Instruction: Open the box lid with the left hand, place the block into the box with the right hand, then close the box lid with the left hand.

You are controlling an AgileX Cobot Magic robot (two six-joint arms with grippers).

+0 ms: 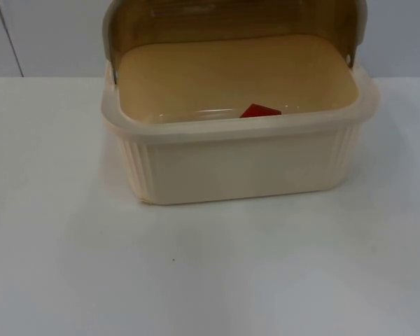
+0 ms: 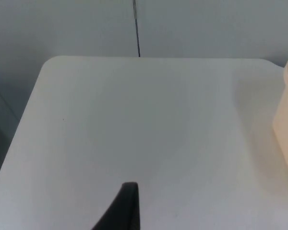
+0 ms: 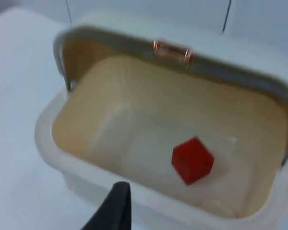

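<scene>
A cream ribbed box (image 1: 238, 164) stands at the table's middle back, its translucent brownish lid (image 1: 231, 24) swung up and back. A red block (image 1: 260, 110) lies on the box floor, half hidden behind the front rim. In the right wrist view the red block (image 3: 192, 159) rests inside the open box (image 3: 77, 163), under the raised lid (image 3: 182, 62) with its copper-coloured latch (image 3: 172, 50). My right gripper (image 3: 113, 208) hovers above the box's near rim, holding nothing I can see. My left gripper (image 2: 127, 208) hangs over bare table left of the box (image 2: 287, 120), apart from it.
The white table top (image 1: 196, 273) stretches wide in front of the box and on both sides. A grey partition wall (image 1: 49, 35) closes the back. In the left wrist view the table (image 2: 53, 64) ends in a rounded corner.
</scene>
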